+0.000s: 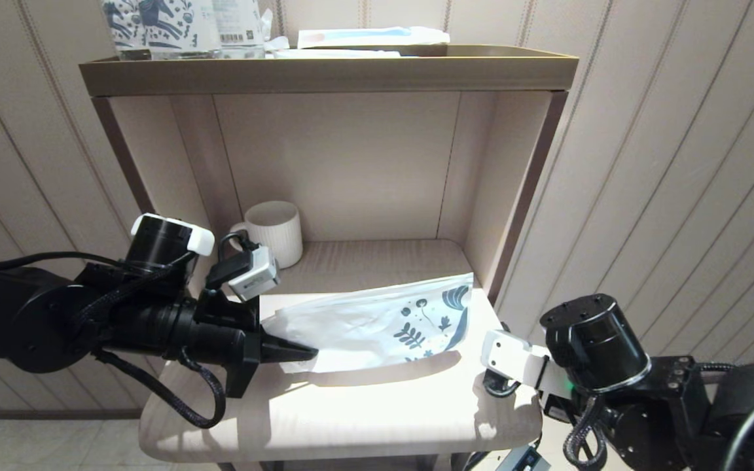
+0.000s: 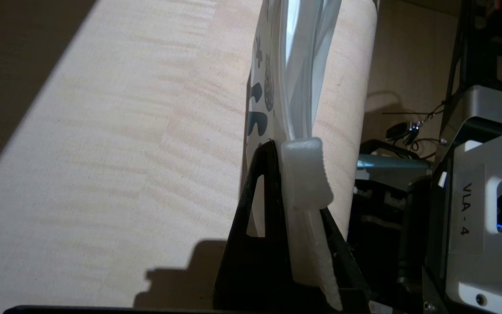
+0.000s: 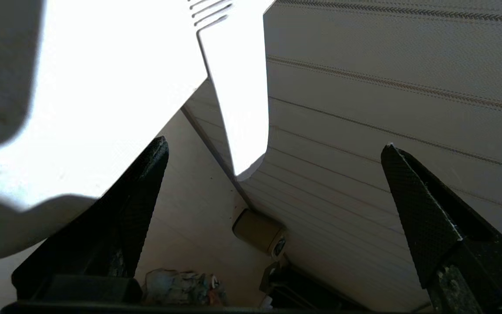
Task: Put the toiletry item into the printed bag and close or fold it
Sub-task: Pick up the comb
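The printed bag (image 1: 377, 324) is a white pouch with dark blue leaves and flowers at its right end. It hangs just above the pale shelf board (image 1: 351, 412), casting a shadow on it. My left gripper (image 1: 308, 353) is shut on the bag's plain left end. In the left wrist view the bag (image 2: 294, 65) runs edge-on out of the left gripper (image 2: 283, 146). The toiletry item is hidden from every view. My right arm (image 1: 593, 347) sits low beyond the board's right edge, and the right gripper (image 3: 275, 144) is open and empty, facing the panelled wall.
A white ribbed mug (image 1: 275, 232) stands at the back left of the shelf. The upright side panel (image 1: 521, 190) closes the right side. The top tray (image 1: 324, 72) carries horse-printed packs (image 1: 154, 23) and a flat white-and-blue packet (image 1: 370, 36).
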Robot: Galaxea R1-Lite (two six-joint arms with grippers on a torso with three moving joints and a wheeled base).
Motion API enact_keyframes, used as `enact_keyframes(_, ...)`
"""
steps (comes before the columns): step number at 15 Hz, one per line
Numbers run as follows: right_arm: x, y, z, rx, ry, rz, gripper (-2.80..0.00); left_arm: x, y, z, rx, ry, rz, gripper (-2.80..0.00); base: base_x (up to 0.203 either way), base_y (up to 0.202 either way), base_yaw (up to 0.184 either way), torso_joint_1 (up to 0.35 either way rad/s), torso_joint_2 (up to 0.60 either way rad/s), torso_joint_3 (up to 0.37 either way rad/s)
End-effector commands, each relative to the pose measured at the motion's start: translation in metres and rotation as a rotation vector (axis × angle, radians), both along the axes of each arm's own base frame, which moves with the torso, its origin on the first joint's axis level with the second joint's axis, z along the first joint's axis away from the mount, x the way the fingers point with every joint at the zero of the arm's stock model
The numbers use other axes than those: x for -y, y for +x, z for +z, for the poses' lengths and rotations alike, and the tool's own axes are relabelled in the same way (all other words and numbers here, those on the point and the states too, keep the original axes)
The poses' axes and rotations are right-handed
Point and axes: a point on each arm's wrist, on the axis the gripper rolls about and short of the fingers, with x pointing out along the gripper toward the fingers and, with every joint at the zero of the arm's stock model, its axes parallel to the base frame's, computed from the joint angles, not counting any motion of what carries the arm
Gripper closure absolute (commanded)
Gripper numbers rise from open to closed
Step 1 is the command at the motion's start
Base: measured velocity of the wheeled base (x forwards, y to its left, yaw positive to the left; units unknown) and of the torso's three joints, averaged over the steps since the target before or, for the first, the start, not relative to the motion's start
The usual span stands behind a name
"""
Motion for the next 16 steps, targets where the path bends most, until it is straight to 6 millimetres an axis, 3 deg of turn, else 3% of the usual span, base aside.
enact_keyframes(1, -0.0004, 0.0033, 0.0006, 0.002, -0.006, -0.006, -2.80, 0.0006, 0.0009, -0.0014, -0.002, 0.000, -0.005, 0.00, 0.000, 0.000, 0.000, 0.000, 0.00, 0.000)
enact_keyframes(16, -0.0064, 0.0055, -0.0063, -0.015, -0.018, 0.005, -2.80, 0.0010, 0.0020, -0.0037, -0.008, 0.004, -0.004, 0.00, 0.000, 0.000, 0.000, 0.000, 0.00, 0.000)
